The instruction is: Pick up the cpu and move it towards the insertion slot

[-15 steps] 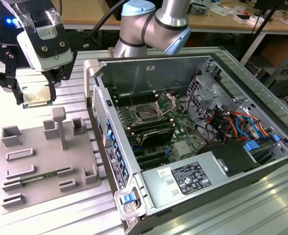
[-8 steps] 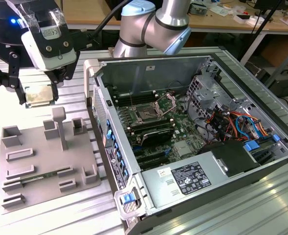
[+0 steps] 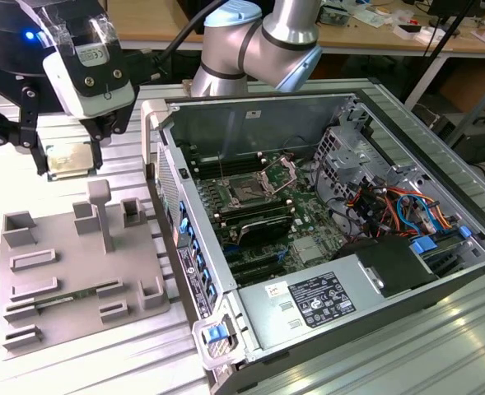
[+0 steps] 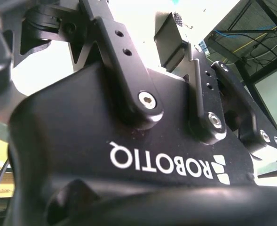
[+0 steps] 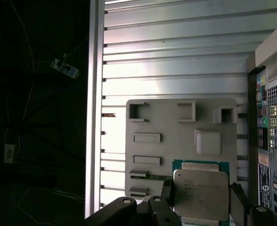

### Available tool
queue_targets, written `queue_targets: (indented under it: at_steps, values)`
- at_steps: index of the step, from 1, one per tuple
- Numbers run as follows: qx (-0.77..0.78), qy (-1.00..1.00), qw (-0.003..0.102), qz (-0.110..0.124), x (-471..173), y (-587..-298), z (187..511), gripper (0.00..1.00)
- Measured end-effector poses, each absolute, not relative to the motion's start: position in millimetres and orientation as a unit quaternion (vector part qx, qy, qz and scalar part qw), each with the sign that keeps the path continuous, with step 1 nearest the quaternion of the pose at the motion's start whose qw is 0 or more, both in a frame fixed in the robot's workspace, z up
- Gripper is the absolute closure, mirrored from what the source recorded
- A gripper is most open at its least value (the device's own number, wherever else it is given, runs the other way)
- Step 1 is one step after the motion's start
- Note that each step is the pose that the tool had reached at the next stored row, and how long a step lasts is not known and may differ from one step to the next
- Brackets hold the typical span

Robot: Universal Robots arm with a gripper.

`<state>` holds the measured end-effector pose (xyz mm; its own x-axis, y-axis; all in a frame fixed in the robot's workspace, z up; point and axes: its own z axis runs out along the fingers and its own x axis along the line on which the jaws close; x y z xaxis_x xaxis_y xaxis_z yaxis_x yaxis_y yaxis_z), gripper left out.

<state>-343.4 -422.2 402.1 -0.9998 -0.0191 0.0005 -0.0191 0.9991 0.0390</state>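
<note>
fingers (image 3: 38, 156) clamped on cpu (image 3: 69, 160), held clear above grey tray (image 3: 61, 247); insertion slot (image 3: 248, 192) well apart at 3 o'clock in exterior view.

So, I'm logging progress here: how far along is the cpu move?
Pickup looks done: the gripper is shut on the cpu, held above the grey tray. In hand: the cpu hangs at the exterior view's left, outside the computer case. Left: the crossing to the insertion slot, which sits inside the case with nothing in it.

Ribbed metal table (image 3: 444, 354) bears grey tray (image 3: 65, 247) and computer case (image 3: 250, 111).
</note>
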Motion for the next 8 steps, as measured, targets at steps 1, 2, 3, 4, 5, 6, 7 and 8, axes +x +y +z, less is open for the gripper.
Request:
queue_targets:
  at_steps: [1,2,3,4,5,6,7,8]
  values:
    - [0.010,-1.000,0.000,-0.020,-343.1,-422.2,402.1,0.45]
    - [0.010,-1.000,0.000,-0.020,-342.4,-422.2,402.1,0.45]
    - [0.010,-1.000,0.000,-0.020,-341.5,-422.2,402.1,0.45]
    - [0.010,-1.000,0.000,-0.020,-340.8,-422.2,402.1,0.45]
    - [0.010,-1.000,0.000,-0.020,-340.0,-422.2,402.1,0.45]
    - [0.010,-1.000,0.000,-0.020,-339.5,-422.2,402.1,0.45]
    - [0.010,-1.000,0.000,-0.020,-339.1,-422.2,402.1,0.45]
    - [0.010,-1.000,0.000,-0.020,-338.2,-422.2,402.1,0.45]
